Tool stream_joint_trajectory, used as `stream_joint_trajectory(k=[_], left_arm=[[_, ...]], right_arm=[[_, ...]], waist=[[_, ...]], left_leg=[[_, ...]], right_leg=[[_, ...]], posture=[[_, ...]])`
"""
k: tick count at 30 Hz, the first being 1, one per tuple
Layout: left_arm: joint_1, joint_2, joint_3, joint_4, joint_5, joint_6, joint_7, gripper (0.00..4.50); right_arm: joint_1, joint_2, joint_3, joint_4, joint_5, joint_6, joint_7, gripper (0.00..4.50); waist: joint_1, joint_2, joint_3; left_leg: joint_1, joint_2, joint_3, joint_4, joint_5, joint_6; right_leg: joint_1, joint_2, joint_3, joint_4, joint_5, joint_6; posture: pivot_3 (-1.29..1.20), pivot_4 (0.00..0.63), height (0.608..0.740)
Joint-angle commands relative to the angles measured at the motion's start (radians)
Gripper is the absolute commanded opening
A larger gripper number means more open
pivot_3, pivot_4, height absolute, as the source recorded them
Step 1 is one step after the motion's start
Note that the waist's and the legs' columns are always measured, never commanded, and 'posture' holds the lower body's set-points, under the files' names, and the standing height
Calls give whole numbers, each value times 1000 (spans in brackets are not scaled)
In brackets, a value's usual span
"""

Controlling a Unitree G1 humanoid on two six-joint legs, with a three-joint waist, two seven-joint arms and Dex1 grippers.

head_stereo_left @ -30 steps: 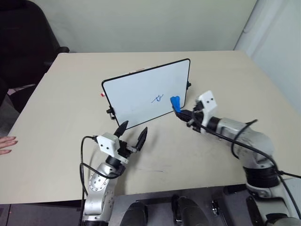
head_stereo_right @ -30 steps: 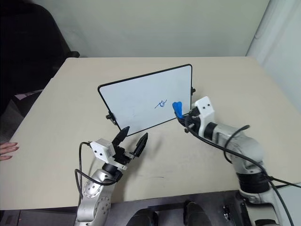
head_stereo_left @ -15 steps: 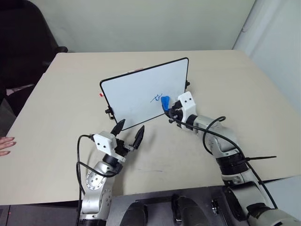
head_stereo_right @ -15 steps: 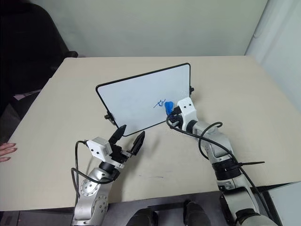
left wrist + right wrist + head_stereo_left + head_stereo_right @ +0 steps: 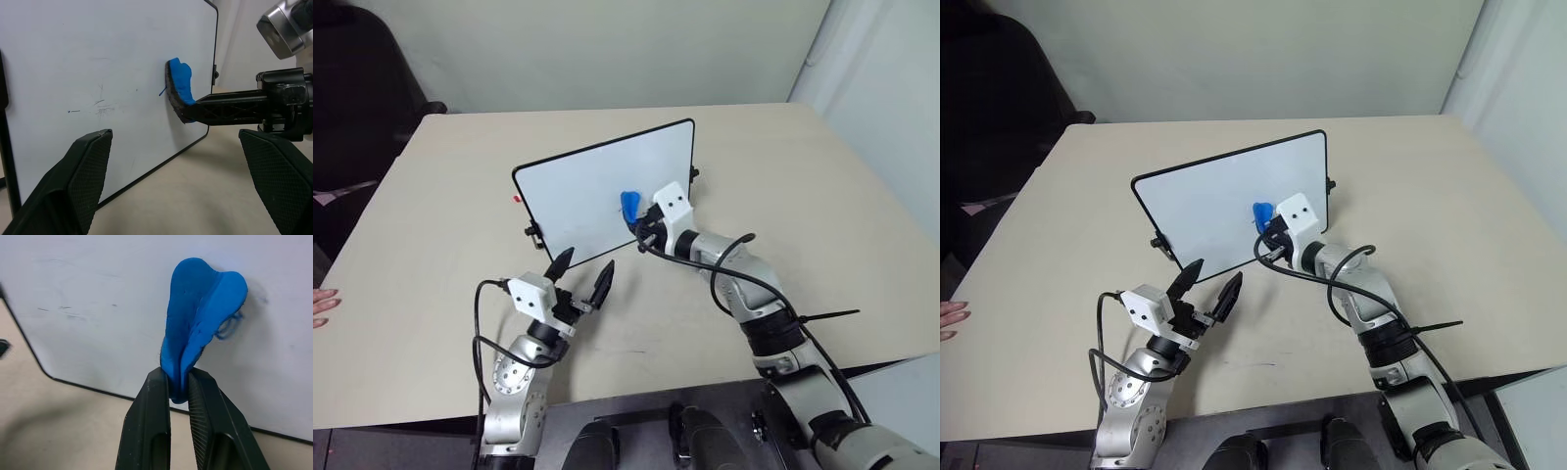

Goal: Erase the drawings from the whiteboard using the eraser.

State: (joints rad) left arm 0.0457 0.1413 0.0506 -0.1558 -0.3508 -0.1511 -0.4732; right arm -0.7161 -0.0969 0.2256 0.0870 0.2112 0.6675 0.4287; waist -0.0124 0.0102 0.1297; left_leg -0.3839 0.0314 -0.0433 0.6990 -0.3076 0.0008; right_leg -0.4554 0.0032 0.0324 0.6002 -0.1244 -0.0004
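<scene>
- Nearest the bottom of the head view, I am seeing my left gripper (image 5: 584, 273) in the lower left of the frame, hovering over the counter (image 5: 431, 225) with its jaws spread wide and gripping nothing.
- That gripper is sitting just in front of the lower edge of the whiteboard (image 5: 578, 196), apart from it and not touching it.
- A little farther in, near the middle of the frame, my right gripper (image 5: 637, 221) is reaching in from the right with its jaws pinching the eraser (image 5: 629, 204), squeezing the blue block so that it is folding between the fingers (image 5: 151, 431).
- The eraser is pressing its dark felt face against the white surface, in the right half of the board and somewhat below its middle.
- The drawings (image 5: 229, 326) are peeking out as a few thin blue loops at the edge of the eraser, the rest lying hidden beneath it.
- The whiteboard is standing propped and tilted on the counter at the centre of the frame, its small red tab (image 5: 517, 199) showing on its left edge.
- At the far left edge of the frame, a person's hand (image 5: 321, 302) is resting on the counter, well apart from the board.
</scene>
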Motion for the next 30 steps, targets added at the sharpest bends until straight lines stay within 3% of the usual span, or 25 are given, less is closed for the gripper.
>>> stream_joint_trajectory(k=[1, 18, 30], left_arm=[[3, 1, 2, -32, 3, -16, 6, 4500], [5, 5, 10, -37, -1, -14, 5, 4500], [15, 4, 4, -51, -7, -9, 2, 4500]], right_arm=[[-24, 25, 14, -21, -10, -19, 4, 245], [-74, 15, -198, 277, -65, -114, -224, 245], [-62, 94, -30, 140, -61, -65, -82, 245]], waist=[[0, 0, 0], [1, 0, 0], [-17, 0, 0]], left_leg=[[0, 0, 0, 0, 0, 0], [-1, 0, -1, 0, 6, -3], [-8, 1, -1, -2, 5, -5]], right_leg=[[0, 0, 0, 0, 0, 0], [-1, 0, 1, 1, 7, -3], [-10, 1, 1, 1, 6, -4]], posture=[[0, 150, 740], [0, 150, 740], [0, 150, 740]])
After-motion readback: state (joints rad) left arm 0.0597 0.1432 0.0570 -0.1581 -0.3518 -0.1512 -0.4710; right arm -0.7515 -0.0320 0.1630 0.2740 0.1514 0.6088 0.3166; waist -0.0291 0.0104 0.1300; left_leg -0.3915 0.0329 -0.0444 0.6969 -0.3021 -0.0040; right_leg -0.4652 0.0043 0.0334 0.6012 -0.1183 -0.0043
